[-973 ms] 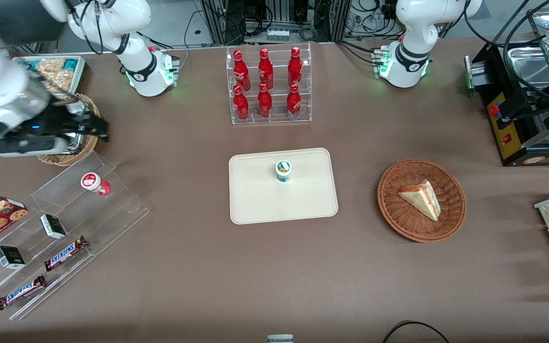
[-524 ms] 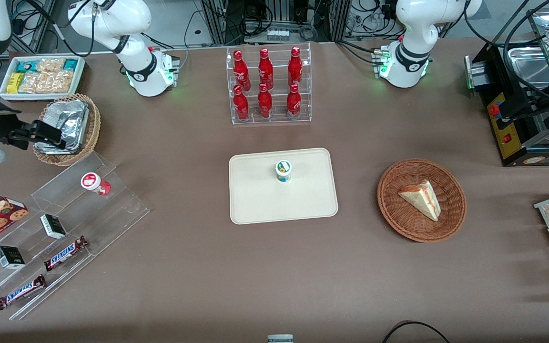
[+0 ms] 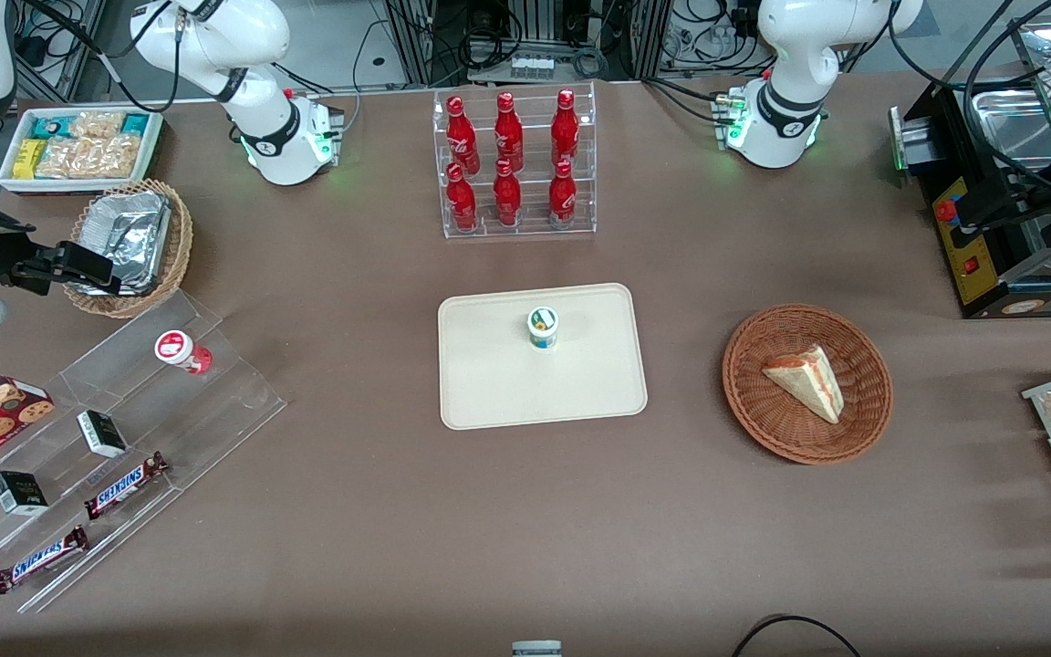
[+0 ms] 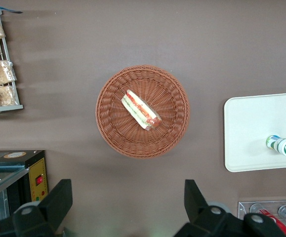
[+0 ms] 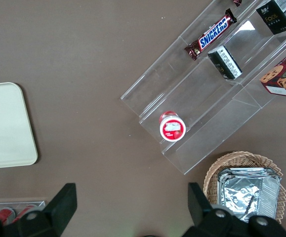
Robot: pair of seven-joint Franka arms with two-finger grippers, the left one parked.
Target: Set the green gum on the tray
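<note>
The green gum, a small bottle with a white lid and a green mark, stands upright on the cream tray in the middle of the table. The left wrist view shows the green gum on the tray too. My gripper hangs above the table at the working arm's end, beside the foil-filled wicker basket, well away from the tray. In the right wrist view the gripper is open with only bare table between its fingers. A corner of the tray shows there.
A red-lidded gum bottle stands on a clear stepped shelf with Snickers bars and small boxes. A rack of red bottles stands farther from the camera than the tray. A wicker basket with a sandwich lies toward the parked arm's end.
My gripper has pulled back over the foil basket toward the working arm's end of the table. The green gum has stayed put on the tray.
</note>
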